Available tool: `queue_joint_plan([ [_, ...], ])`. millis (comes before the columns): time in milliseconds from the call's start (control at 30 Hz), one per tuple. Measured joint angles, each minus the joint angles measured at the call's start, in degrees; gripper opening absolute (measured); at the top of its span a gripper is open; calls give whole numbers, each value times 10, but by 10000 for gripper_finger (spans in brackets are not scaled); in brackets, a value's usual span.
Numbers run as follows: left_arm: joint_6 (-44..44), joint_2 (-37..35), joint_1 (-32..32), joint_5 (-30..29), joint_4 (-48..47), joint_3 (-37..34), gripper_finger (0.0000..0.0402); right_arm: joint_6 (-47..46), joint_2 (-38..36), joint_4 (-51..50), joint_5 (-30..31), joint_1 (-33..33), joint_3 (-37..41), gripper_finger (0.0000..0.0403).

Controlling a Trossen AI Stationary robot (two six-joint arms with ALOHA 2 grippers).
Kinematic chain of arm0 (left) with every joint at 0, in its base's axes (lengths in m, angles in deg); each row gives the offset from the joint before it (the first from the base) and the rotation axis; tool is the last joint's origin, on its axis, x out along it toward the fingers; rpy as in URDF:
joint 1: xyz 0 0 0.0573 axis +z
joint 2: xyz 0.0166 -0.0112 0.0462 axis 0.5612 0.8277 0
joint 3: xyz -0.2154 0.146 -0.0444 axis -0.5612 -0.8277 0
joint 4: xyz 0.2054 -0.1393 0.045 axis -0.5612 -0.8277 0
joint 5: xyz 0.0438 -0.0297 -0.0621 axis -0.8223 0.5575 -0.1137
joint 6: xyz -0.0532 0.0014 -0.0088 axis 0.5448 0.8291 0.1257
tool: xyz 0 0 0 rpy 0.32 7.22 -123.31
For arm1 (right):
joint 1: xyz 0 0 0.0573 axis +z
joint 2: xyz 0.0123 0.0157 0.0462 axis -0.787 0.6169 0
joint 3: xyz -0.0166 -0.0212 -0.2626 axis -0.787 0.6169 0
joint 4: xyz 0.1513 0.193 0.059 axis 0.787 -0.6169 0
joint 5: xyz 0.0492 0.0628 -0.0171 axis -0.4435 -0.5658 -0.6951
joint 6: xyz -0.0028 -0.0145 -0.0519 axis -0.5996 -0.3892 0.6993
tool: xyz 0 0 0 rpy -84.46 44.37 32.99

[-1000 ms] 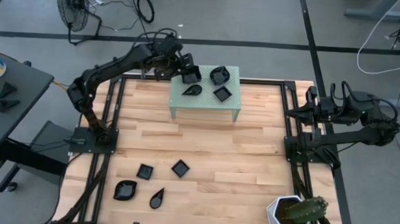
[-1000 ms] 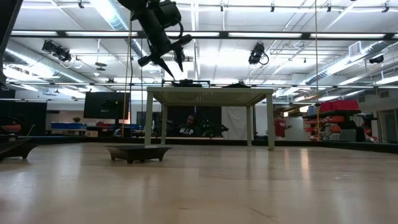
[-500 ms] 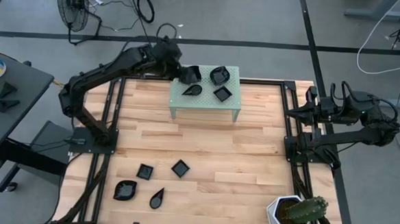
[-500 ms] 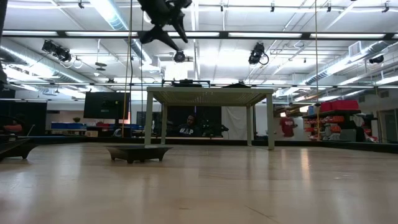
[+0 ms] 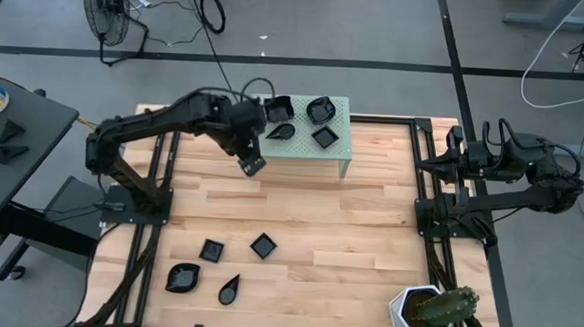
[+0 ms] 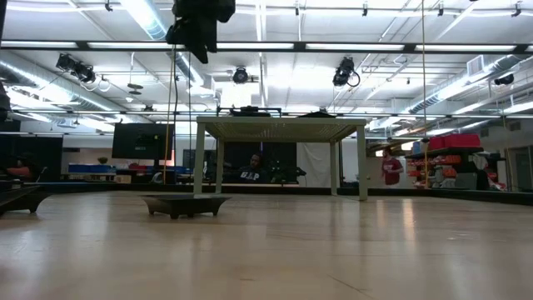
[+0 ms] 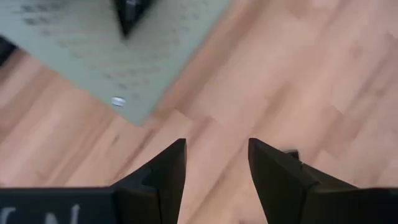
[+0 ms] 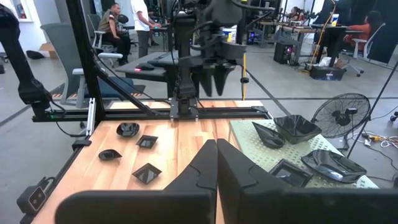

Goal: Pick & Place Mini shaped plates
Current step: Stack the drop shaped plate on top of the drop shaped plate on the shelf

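Several glossy black mini plates are in view. Some rest on the pale green stand (image 5: 298, 149): a square one (image 5: 278, 107) at its far left corner, a wavy one (image 5: 321, 110), a teardrop one (image 5: 282, 131) and another square one (image 5: 324, 137). More lie on the wooden table near its front left, among them two square ones (image 5: 211, 249) (image 5: 263, 245) and a leaf-shaped one (image 5: 182, 277). My left gripper (image 5: 253, 166) hangs open over bare wood just off the stand's near left corner, pointing steeply down, with nothing between its fingers (image 7: 168, 171). My right gripper (image 8: 216, 155) is shut and parked high at the table's right edge.
A white hexagonal pot with a cactus (image 5: 429, 311) stands at the near right corner. Black frame rails (image 5: 161, 177) run along the table's left and right sides. Bare wood stretches between the stand and the plates at the front left.
My left gripper has drawn away from the square plate at the stand's far left corner, which stays where it was. It has risen a little, swung toward the table's near edge off the stand, and rolled about its own axis.
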Motion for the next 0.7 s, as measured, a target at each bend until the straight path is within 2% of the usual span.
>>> queue_joint_plan([
  [267,4,0,-60,11,-21,0,179,0,0,0,0,0,0,4],
  [400,5,0,-86,20,-10,-32,184,0,0,0,0,0,0,4],
  [700,15,-21,-124,29,70,-168,263,0,0,0,0,0,0,4],
])
